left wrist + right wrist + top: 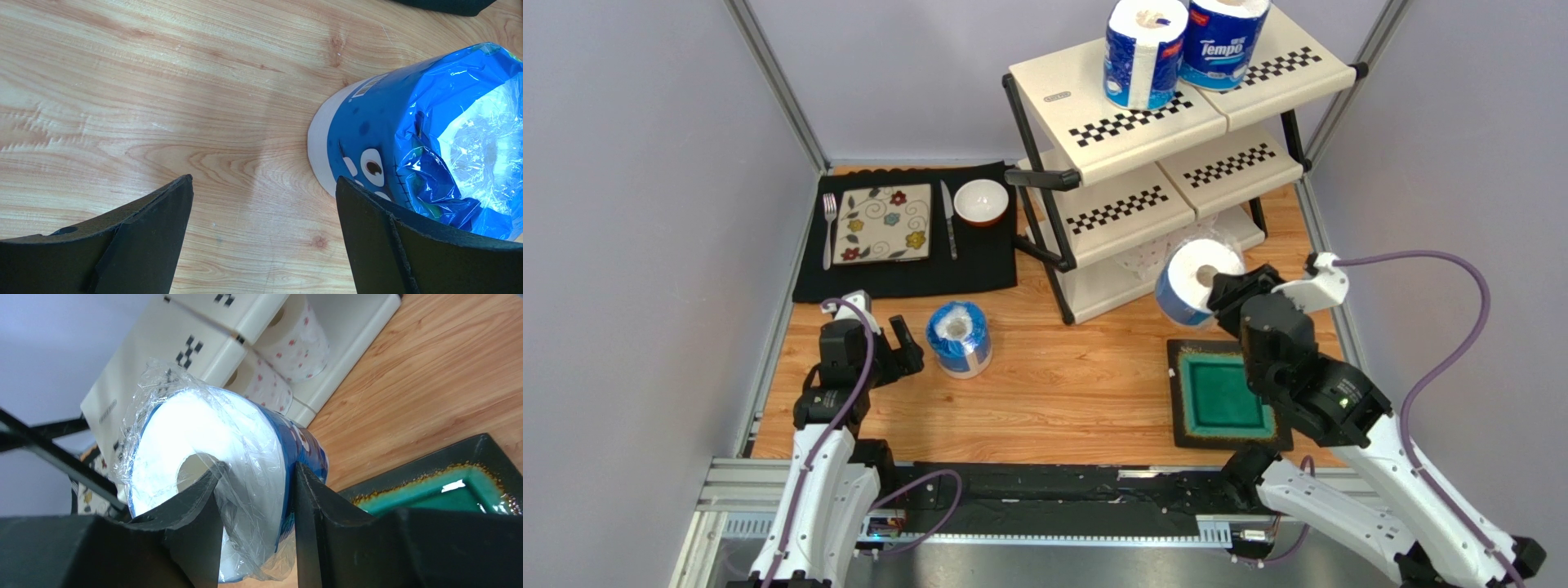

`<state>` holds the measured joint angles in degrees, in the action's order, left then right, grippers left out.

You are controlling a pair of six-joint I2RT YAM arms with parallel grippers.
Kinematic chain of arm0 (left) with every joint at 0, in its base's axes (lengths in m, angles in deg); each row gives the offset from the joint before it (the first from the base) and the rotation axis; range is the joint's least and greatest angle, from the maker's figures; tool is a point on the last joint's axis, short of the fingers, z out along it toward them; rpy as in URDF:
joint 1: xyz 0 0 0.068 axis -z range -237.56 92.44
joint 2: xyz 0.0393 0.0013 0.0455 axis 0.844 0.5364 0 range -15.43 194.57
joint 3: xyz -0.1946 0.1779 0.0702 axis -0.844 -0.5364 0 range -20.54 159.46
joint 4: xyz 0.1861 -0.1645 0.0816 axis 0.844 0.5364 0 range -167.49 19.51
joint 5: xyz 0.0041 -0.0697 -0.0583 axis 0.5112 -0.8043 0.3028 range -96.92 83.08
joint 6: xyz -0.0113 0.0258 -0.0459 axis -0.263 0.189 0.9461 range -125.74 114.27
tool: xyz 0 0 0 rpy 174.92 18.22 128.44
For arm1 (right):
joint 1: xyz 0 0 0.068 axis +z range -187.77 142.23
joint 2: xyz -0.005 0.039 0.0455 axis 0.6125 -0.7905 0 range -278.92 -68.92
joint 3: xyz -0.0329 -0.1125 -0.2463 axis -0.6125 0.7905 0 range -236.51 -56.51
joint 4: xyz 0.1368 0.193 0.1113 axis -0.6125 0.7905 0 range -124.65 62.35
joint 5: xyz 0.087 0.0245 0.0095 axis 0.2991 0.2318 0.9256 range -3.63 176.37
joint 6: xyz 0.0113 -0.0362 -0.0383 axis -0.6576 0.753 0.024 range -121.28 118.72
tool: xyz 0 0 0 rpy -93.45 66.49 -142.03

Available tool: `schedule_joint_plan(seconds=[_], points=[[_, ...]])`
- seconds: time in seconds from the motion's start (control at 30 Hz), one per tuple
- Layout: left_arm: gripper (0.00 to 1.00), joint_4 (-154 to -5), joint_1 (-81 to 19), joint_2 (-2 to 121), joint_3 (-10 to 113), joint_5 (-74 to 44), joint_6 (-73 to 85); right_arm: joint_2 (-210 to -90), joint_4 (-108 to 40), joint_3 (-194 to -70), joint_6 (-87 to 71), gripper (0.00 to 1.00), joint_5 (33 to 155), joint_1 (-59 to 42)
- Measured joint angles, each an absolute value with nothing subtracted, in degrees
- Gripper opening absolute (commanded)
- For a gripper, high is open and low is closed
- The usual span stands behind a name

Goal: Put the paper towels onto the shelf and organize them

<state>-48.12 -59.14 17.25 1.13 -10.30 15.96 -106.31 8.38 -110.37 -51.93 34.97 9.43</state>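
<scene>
The cream shelf (1100, 116) stands at the back right. Two blue-wrapped paper towels (1146, 52) (1222, 43) stand on its top tier. Two white rolls lie on its bottom tier (298, 340) (261, 383). My right gripper (1220, 294) is shut on a blue-wrapped roll (1195, 279), held tilted in the air in front of the shelf's bottom tier; one finger is in its core (202, 484). A blue-wrapped roll (960, 338) stands on the table. My left gripper (897, 349) is open, just left of that roll (430, 147), which lies beside its right finger.
A green square tray (1222, 395) lies under my right arm. A black mat (995, 257) at the back left holds a flowered plate (884, 223), a fork (829, 227), a knife (947, 221) and a bowl (981, 201). Grey walls close in both sides.
</scene>
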Motion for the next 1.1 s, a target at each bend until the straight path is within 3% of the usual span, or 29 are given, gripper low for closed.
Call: schedule_joint_plan(seconds=[0.23, 0.4, 0.67, 1.1], points=[[0.95, -48.1, -59.1, 17.3, 1.1, -10.3, 16.0, -111.2, 7.1, -118.5, -48.1, 0.24, 48.9, -11.5], [0.95, -48.1, -59.1, 17.3, 1.1, -10.3, 16.0, -117.3, 3.8, -122.4, -47.6, 0.23, 58.3, -20.2], [0.95, -48.1, -59.1, 17.3, 1.1, -10.3, 16.0, -124.9, 1.6, -125.7, -48.5, 0.23, 67.3, -25.2], [0.95, -48.1, -59.1, 17.3, 1.1, -10.3, 16.0, -133.2, -1.1, -135.9, -48.5, 0.22, 70.8, -27.5]])
